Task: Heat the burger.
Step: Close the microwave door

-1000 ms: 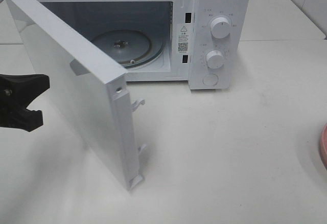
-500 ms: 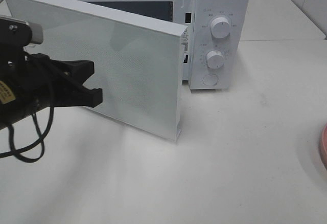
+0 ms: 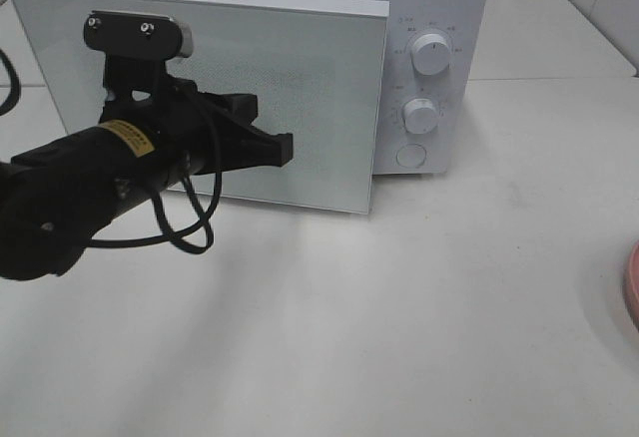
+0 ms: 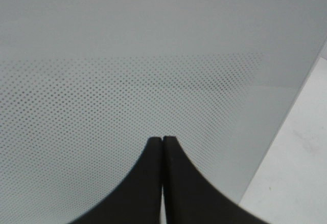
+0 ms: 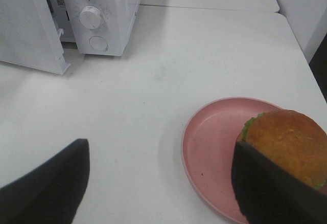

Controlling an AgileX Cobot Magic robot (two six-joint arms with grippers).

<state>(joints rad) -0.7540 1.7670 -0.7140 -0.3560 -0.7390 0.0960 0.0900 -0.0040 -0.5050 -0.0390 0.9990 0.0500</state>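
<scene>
left gripper (image 3: 283,149): pressed together, both black fingertips meeting in the left wrist view (image 4: 162,141); tip at or just off the door's dotted panel, contact not clear; sits left of centre in the high view
left arm (image 3: 90,193): black, comes in from the left edge of the high view, a loose black cable hanging under it
microwave door (image 3: 300,78): white with a fine dot pattern, nearly shut, a narrow gap showing along its right edge; covers the upper left of the high view
microwave (image 3: 439,18): white, upper centre of the high view, two round knobs and a round button on its right panel
right gripper (image 5: 158,183): spread wide, one dark finger at the lower left and one at the lower right of the right wrist view, nothing between them
burger (image 5: 288,144): golden-brown bun with green lettuce at its edge, on the right part of the plate, lower right of the right wrist view, partly behind the right finger
pink plate (image 5: 214,142): round, on the white table (image 5: 204,55), well apart from the microwave; only its rim shows at the right edge of the high view
</scene>
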